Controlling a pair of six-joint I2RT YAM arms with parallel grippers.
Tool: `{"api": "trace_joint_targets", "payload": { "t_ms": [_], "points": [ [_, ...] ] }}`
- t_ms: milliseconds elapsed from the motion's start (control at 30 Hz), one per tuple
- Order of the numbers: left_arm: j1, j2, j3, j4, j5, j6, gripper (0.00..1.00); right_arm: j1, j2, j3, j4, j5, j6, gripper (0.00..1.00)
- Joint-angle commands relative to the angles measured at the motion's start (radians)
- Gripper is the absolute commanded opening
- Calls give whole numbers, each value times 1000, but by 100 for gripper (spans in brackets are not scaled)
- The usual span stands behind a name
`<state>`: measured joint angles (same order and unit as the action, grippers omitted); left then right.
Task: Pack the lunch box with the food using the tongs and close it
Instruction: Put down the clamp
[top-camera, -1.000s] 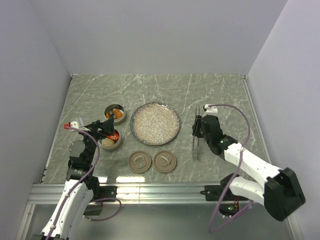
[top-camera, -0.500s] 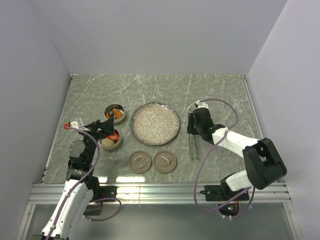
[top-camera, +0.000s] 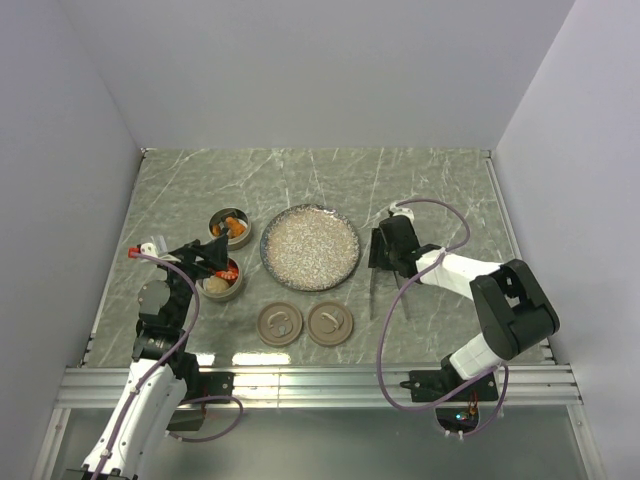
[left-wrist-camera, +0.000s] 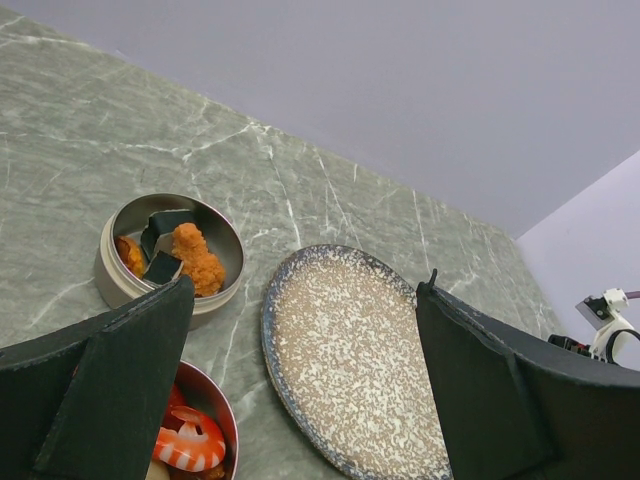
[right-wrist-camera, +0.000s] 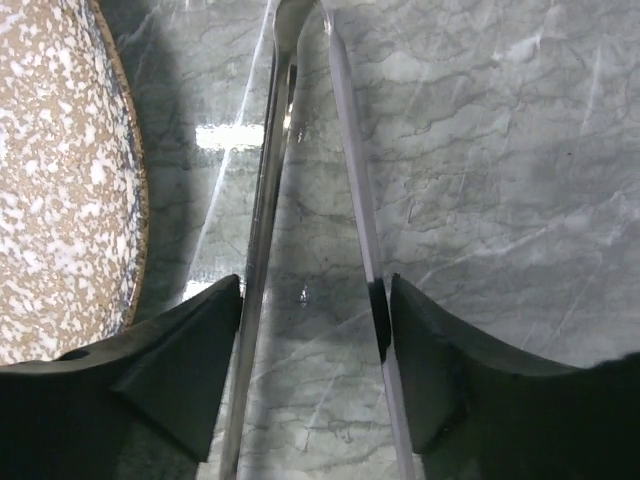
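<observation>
We see the tongs (right-wrist-camera: 355, 190) just right of the speckled plate (top-camera: 310, 247). Their joined end points far and the two slim arms spread apart toward the near edge. We cannot tell whether they rest on the counter (top-camera: 440, 190) or sit just above it.

The right fingers (right-wrist-camera: 440, 380) straddle the tongs partway along. One pad sits against the outside of each arm, so they grip the tongs at a fairly wide spread. We cannot judge how firmly they press.

On the left side, the left fingers (left-wrist-camera: 110, 400) stand wide apart with nothing between them, hovering over the near tin (left-wrist-camera: 228, 420). That tin sits just near of the far tin (left-wrist-camera: 110, 285), and both stand just left of the plate.

The food (left-wrist-camera: 195, 260) is inside these two round tins. The far tin holds an orange crumbed piece, another orange bit and some dark cubes. The near tin shows a red-and-white striped shrimp piece, with a round tan piece beside it.

Two round brown lids (top-camera: 280, 324) lie flat side by side on the counter, near of the plate and apart from the tins. Both tins stand uncovered.
</observation>
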<state>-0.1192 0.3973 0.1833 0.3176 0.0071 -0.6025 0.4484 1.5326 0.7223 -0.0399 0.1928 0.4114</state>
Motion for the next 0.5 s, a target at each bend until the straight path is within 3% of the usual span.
{"api": "trace_joint_targets", "payload": {
  "t_ms": [0,100,133,333,467],
  "points": [
    [1,6,2,46,28,15,99,-7,-17,43,12,28,12,70],
    [1,14,-1,63,45,15,99,-7,-23,40,15,27,9,81],
    [1,18,-1,67,54,15,100,-8,-25,39,15,27,9,93],
    [1,0,-19,118,137,27,99,-7,-101,3,37,46,9,94],
    [-10,-20,-50,187,298,27,96,-8,-221,-44,87,39,7,94]
  ]
}}
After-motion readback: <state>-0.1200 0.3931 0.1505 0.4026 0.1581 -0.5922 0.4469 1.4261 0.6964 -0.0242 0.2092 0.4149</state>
